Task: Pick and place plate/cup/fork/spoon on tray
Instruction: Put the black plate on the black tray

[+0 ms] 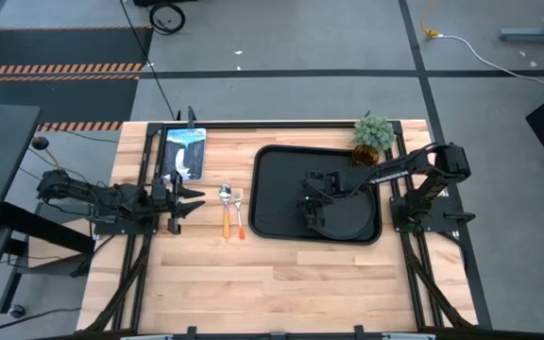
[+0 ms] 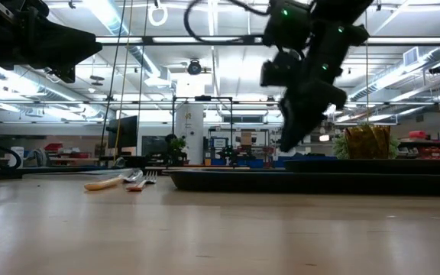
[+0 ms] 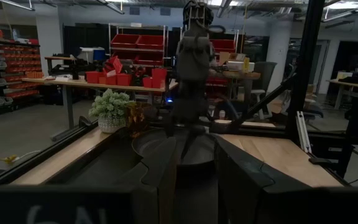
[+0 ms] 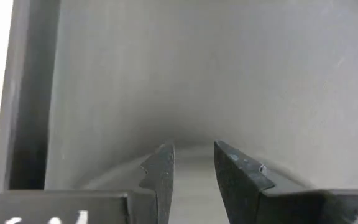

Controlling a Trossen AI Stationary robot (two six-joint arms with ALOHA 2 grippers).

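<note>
The black tray (image 1: 274, 194) lies on the table right of the middle. The round black plate (image 1: 348, 219) lies flat on the tray's near right part. My right gripper (image 1: 307, 206) hangs open, fingers pointing down, just over the plate's left edge (image 4: 191, 152); its fingers stand apart over the rim. The spoon (image 1: 225, 208) and the fork (image 1: 238, 215) lie side by side on the wood left of the tray. The amber cup (image 1: 365, 157) stands at the tray's far right corner. My left gripper (image 1: 191, 200) is open and empty, left of the spoon.
A small green potted plant (image 1: 374, 131) stands beside the cup at the far edge. A blue and white booklet (image 1: 184, 151) lies at the far left. Black frame rails run along the table's left and right sides. Bare wood stretches along the near edge.
</note>
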